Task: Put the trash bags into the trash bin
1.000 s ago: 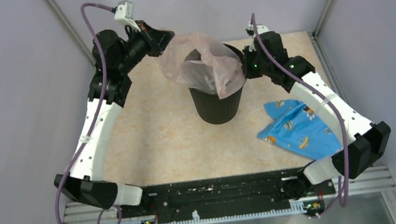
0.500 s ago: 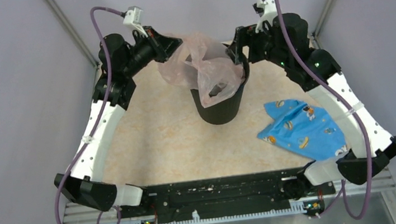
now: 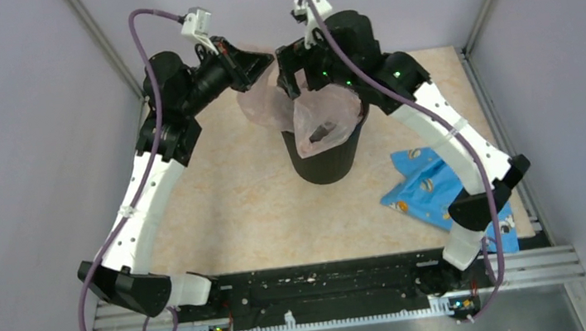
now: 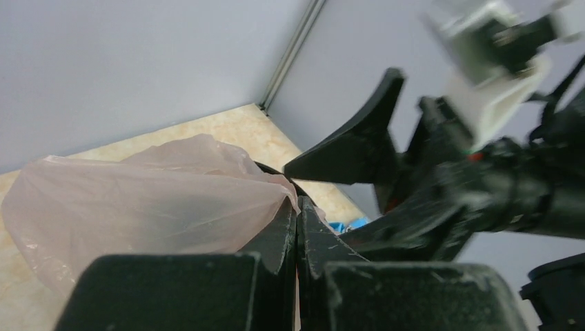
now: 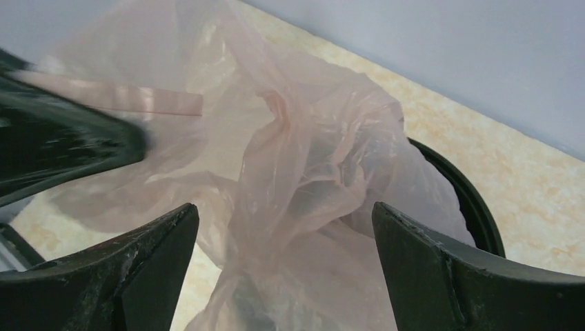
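Pale-pink trash bag in left gripper, below right gripper

Crinkly plastic bag, perhaps matt bin

Probably lab: enclosed robot table.

The right hand spreads wide over the pink bag draped on the bin.
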Tool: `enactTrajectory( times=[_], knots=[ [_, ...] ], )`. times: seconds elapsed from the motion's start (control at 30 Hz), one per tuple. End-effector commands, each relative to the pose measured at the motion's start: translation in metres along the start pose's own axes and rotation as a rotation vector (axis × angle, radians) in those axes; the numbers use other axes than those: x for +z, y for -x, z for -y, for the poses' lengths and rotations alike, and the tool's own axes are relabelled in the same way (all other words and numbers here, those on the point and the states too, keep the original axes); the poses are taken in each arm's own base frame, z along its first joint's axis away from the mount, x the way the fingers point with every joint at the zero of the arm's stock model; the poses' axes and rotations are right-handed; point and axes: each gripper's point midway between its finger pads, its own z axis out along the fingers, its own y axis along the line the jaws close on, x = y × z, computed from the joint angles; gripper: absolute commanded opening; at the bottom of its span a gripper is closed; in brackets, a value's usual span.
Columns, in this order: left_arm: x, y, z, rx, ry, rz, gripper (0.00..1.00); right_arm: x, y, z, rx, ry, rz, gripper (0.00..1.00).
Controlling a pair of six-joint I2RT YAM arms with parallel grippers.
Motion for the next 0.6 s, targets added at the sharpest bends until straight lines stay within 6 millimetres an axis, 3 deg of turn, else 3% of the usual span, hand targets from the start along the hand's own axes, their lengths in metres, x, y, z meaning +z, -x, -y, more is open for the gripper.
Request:
enactTrajectory(
  times=[0.0,0.13,0.3,0.37,0.43,0.57],
  knots=[
    [-0.014,0.049,0.05,0.056,-0.134,0.137,0.0,0.006,-0.005,0.022,-0.045,-0.152,-0.042,0.96],
    [-0.018,0.065,0.069,0.06,-0.186,0.187,0.0,0.01,-0.01,0.057,-0.034,-0.3,-0.049,0.86],
    [-0.012,0.069,0.079,0.045,-0.221,0.195,0.0,0.005,-0.016,0.096,0.04,-0.373,-0.053,0.36],
    [-0.006,0.065,0.078,0.036,-0.223,0.184,0.0,0.006,-0.022,0.101,0.046,-0.369,-0.074,0.23],
    [0.002,0.059,0.072,0.017,-0.213,0.163,0.0,0.01,-0.034,0.101,0.039,-0.365,-0.11,0.17],
    [0.015,0.039,0.053,-0.013,-0.165,0.117,0.0,0.022,-0.062,0.093,0.045,-0.304,-0.178,0.15]
  ],
)
